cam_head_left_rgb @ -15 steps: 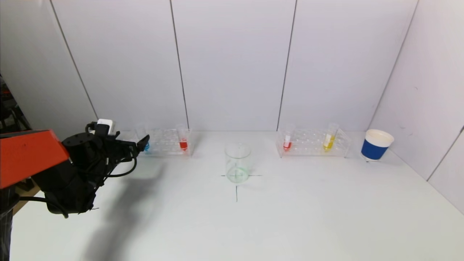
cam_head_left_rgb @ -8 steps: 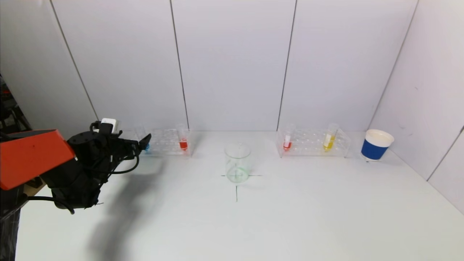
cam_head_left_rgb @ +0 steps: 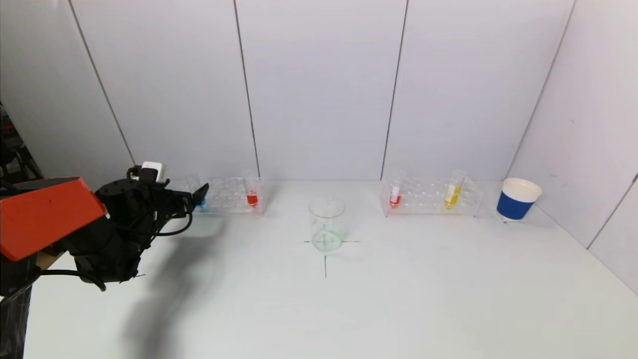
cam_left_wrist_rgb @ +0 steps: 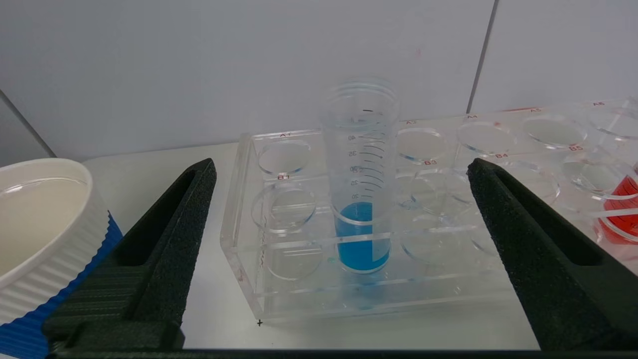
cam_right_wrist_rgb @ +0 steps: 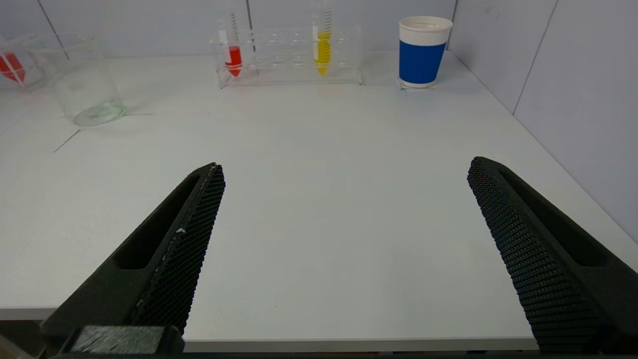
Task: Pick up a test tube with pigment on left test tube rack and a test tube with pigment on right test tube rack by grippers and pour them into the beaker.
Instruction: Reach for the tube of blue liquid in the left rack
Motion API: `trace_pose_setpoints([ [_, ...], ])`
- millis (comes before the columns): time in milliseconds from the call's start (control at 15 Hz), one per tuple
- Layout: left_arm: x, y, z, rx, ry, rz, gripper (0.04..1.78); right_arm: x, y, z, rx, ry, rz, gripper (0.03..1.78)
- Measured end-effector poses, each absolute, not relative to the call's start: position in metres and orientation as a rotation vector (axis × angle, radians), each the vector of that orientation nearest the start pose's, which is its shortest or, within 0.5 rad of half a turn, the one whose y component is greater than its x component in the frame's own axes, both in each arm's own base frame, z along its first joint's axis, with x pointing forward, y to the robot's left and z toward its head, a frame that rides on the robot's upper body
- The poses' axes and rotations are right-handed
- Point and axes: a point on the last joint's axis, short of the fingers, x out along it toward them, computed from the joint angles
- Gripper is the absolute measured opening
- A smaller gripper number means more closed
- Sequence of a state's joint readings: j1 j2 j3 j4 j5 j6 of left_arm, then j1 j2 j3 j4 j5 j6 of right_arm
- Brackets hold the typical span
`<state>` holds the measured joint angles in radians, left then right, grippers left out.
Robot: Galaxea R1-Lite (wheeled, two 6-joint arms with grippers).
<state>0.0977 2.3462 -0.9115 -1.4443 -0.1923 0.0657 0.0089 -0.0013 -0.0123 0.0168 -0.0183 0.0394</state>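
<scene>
Reaching toward the far left of the white table (cam_head_left_rgb: 398, 299), the left gripper (cam_head_left_rgb: 198, 195) hangs just in front of the left test tube rack (cam_head_left_rgb: 227, 197). Its two black fingers (cam_left_wrist_rgb: 164, 239) are spread wide apart and hold nothing. In the left wrist view, the tube with blue pigment (cam_left_wrist_rgb: 360, 199) stands upright in the rack, right between the two fingers but not touching either one. The blue fills only the low part of the tube. A tube with red pigment (cam_head_left_rgb: 252, 194) stands upright at the right end of the same rack. Close to the left finger, the left wrist view also shows part of a white cup with a blue band (cam_left_wrist_rgb: 40, 234).

The glass beaker (cam_head_left_rgb: 326, 224) sits upright in the middle of the table, on a drawn cross mark (cam_head_left_rgb: 325, 259). It is well apart from both racks.

On the far right side stands the right test tube rack (cam_head_left_rgb: 431, 197). It holds a red tube (cam_head_left_rgb: 395, 194) at its left end and a yellow tube (cam_head_left_rgb: 452, 192) nearer its right end, both upright. Just to the right of that rack sits a blue paper cup (cam_head_left_rgb: 517, 199) with a white rim.

The right gripper (cam_right_wrist_rgb: 344, 224) stays out of the head view. In the right wrist view it waits at the near edge of the table, far from the right rack, with its fingers (cam_right_wrist_rgb: 174, 249) wide apart and nothing between them.
</scene>
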Motion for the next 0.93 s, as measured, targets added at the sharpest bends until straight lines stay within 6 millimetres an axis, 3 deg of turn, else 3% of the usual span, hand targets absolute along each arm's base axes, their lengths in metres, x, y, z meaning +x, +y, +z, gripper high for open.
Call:
trace_pose_setpoints([
  [933, 0.424, 0.031, 0.05, 0.091, -0.027, -0.108, 1.76, -0.024, -0.001, 0.077, 0.039, 0.003, -0.009, 1.77],
])
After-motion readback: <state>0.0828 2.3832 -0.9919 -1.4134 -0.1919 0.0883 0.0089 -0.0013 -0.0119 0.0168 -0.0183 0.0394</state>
